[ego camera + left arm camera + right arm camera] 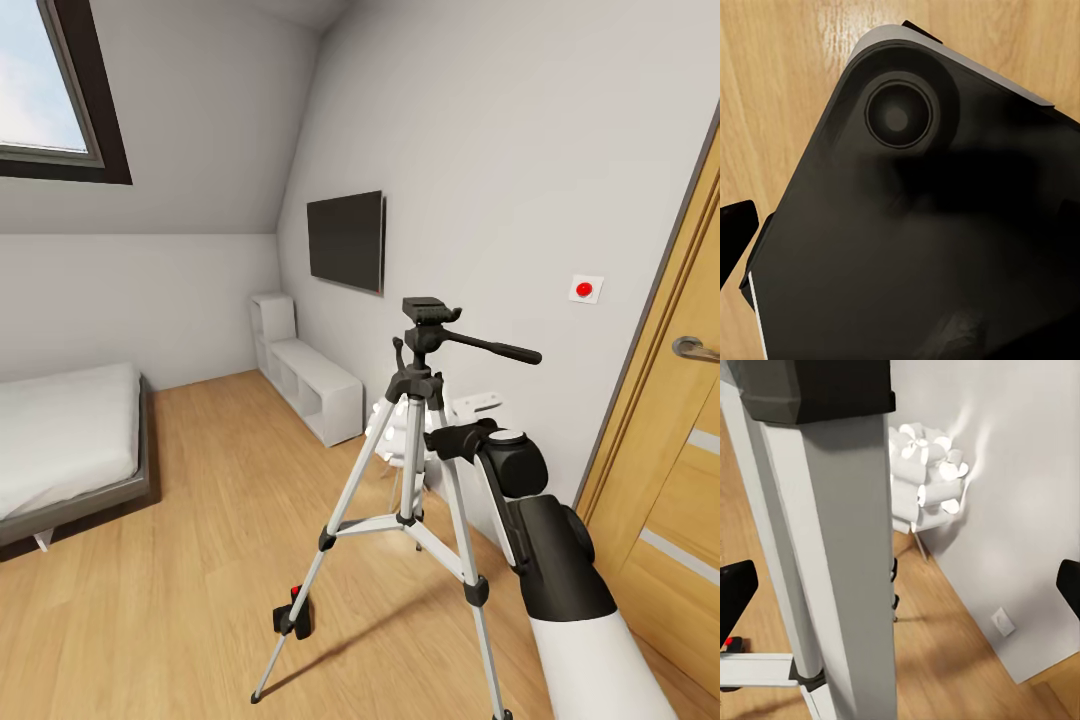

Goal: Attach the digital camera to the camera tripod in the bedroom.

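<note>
digital camera (pixel 294 612) beside camera tripod (pixel 416 452) foot

The camera tripod (pixel 415 470) stands mid-floor, the digital camera (pixel 294 612) lying just outside its spread legs, by the front-left leg. Bare wood floor (pixel 200 520) lies open toward the bed (pixel 70 440). Behind, the white petal lamp (pixel 922 472) crowds the wall (pixel 520 180), and the door (pixel 670 480) closes off the right.

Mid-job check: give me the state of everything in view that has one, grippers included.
camera tripod: standing upright, legs spread, head plate bare
digital camera: on the floor by a tripod foot, not attached
right gripper: open, fingers either side of a tripod leg
door: closed
TV: off
</note>
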`<state>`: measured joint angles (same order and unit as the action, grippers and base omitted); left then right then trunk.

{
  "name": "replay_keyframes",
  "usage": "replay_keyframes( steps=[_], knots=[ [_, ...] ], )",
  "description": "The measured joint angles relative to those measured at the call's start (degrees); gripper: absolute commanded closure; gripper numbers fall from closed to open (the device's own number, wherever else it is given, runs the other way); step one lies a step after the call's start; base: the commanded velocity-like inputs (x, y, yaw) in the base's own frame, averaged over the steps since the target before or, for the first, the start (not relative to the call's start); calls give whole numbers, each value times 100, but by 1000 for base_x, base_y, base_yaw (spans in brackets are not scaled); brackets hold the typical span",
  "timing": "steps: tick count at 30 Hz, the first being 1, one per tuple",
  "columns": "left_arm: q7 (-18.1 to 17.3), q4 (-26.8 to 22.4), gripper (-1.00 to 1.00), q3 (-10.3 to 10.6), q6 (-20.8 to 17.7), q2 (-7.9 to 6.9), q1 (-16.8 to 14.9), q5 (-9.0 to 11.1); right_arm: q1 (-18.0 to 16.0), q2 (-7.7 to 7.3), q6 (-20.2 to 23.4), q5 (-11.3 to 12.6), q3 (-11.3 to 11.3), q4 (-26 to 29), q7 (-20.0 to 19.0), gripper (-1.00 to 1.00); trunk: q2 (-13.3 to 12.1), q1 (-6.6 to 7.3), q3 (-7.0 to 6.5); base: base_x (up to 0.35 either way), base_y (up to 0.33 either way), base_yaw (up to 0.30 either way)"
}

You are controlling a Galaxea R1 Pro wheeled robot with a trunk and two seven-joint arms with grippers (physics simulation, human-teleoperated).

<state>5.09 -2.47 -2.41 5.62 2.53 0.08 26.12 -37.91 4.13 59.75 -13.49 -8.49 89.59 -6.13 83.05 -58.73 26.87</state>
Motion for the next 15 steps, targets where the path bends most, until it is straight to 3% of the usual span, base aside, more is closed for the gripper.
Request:
replay_keyframes(
  steps=[15],
  knots=[
    [0,0,-100,-3,0,-6,0,1,8,-42,-160,-17,1,-34,-137,-100,0,0,0,0,0,0]
  ],
)
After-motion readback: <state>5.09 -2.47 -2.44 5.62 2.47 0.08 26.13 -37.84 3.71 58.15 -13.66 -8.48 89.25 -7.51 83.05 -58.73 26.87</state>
